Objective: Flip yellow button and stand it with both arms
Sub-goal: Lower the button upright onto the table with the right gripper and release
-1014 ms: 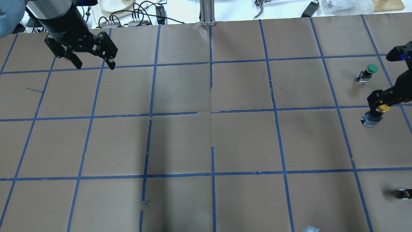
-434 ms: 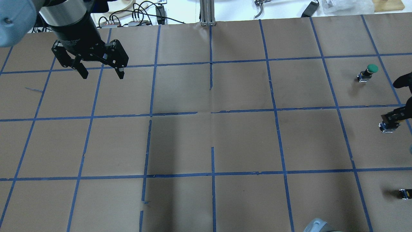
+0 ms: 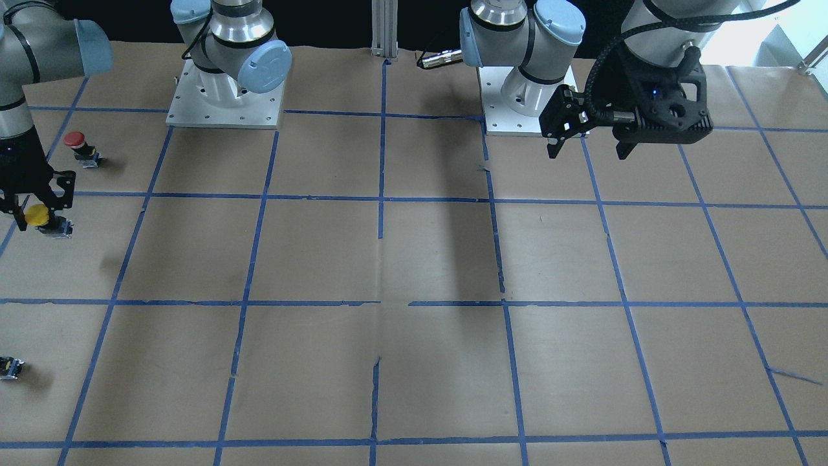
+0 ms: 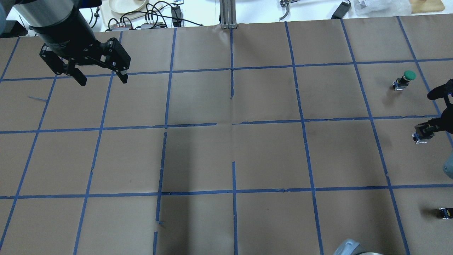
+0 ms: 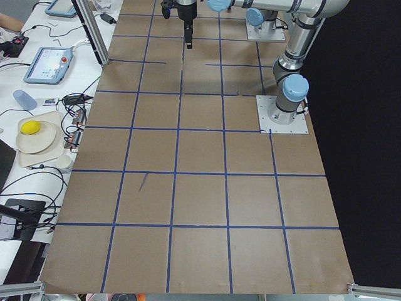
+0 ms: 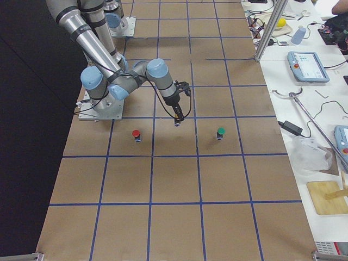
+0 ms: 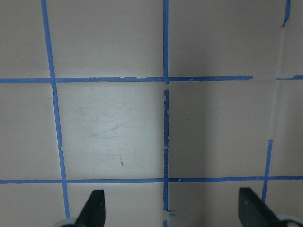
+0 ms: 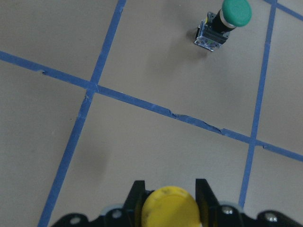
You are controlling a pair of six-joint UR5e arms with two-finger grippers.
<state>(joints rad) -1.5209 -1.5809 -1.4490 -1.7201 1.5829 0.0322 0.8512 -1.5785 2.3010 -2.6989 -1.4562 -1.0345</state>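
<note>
Right gripper (image 8: 169, 188) pinches yellow button (image 8: 169, 210) — smooth, round.

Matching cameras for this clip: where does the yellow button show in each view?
Front-facing: yellow button, far left.
Overhead: only its body, right edge.
Exterior left: not in it.
Exterior right: mid-frame, left of green button.
Left wrist: not in it.
Right wrist: bottom centre.
Landmark: the green button, nearby in three views.

Overhead faces the front view — both share the table (image 4: 269, 156)
</note>
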